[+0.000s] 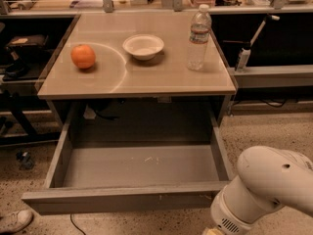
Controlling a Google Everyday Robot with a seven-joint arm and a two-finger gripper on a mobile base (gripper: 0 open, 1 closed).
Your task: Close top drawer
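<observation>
The top drawer (142,165) is pulled far out from under the tan cabinet top (137,77). It is wide, shallow and grey, with a scuffed bottom, and a black cable and a white item inside at the back left. Its flat front panel (122,199) runs along the bottom of the camera view. My white arm (264,192) fills the lower right corner, just right of the drawer's front right corner. The gripper itself is below the frame's edge and out of view.
On the cabinet top stand an orange (83,56), a white bowl (143,46) and a water bottle (199,37). Cluttered benches run behind. A dark shelf unit (19,58) stands left, a grey rail (274,75) right. A shoe (14,221) lies on the speckled floor.
</observation>
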